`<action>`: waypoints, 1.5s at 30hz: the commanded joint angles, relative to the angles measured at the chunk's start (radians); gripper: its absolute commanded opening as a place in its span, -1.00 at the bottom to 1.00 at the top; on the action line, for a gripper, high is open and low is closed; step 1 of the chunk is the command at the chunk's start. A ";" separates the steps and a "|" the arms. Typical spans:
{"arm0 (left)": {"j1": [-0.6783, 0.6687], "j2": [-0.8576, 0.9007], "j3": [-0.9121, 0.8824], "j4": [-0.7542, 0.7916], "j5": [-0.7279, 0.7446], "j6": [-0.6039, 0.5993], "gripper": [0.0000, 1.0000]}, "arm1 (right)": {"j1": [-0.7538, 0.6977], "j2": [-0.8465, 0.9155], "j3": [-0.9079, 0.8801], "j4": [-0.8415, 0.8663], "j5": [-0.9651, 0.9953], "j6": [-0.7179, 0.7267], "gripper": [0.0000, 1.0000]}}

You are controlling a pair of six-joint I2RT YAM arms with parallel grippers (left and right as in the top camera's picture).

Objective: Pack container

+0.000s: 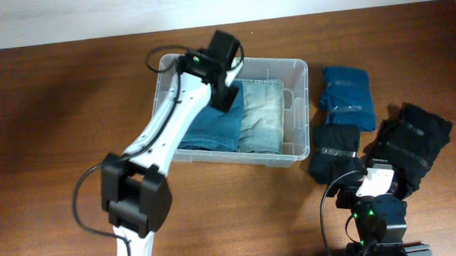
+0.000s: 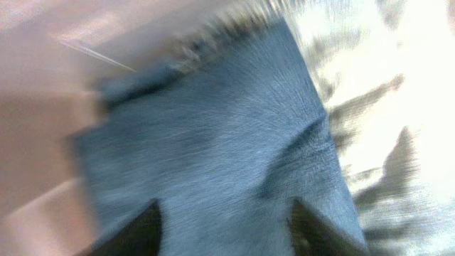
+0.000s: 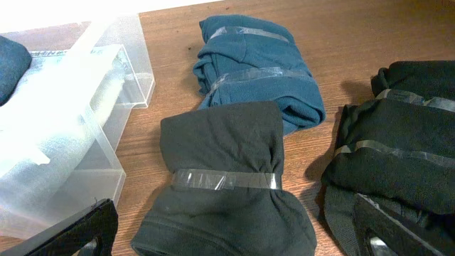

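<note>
At the middle of the wooden table (image 1: 60, 111), toward the far edge in the overhead view: the container (image 1: 300, 66), a clear tub with rounded corners, upright and open-topped. Inside it, side by side and touching: folded dark-blue jeans (image 1: 213, 132) on the left and folded pale washed jeans (image 1: 262, 115) next to them, with a bare strip of tub floor to the right of the pale pair. Stretched in from the near left edge, the white-and-black left arm (image 1: 163, 134), ending with the left gripper (image 2: 227, 233) over the middle of the tub's far side, above the dark-blue denim. From the left wrist camera, heavily blurred: two dark fingers (image 2: 138, 231) set wide apart at the bottom edge, nothing pinched between them, only blue denim beneath; whether touching the cloth, impossible to tell. Right of the tub, on the bare wood: a teal fleece bundle (image 3: 256, 71) bound with clear tape, nearest the far edge; in front of it and touching it, a dark grey bundle (image 3: 220, 178) with one tape band, just beside the tub's right wall; further right, a black taped bundle (image 3: 398, 135). Low at the near edge, the right gripper (image 3: 234, 245), spread wide and holding nothing, its black fingertips (image 3: 71, 231) at either bottom corner of the wrist view, facing the dark grey bundle.
</note>
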 commanded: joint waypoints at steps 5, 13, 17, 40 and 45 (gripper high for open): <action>0.108 -0.195 0.119 -0.100 -0.150 -0.049 0.43 | -0.007 -0.010 -0.007 -0.001 -0.002 -0.004 0.97; 0.372 -0.135 0.058 -0.176 0.249 0.070 0.40 | -0.007 -0.010 -0.007 -0.001 -0.002 -0.004 0.97; 0.439 -0.088 0.042 -0.176 0.283 0.073 0.28 | -0.007 -0.010 -0.007 -0.001 -0.002 -0.005 0.97; 0.455 0.140 0.031 -0.158 0.360 0.201 -0.78 | -0.007 -0.010 -0.007 -0.001 -0.002 -0.004 0.97; 0.455 0.137 0.031 -0.181 0.295 0.013 -0.99 | -0.007 -0.010 -0.007 -0.001 -0.002 -0.004 0.97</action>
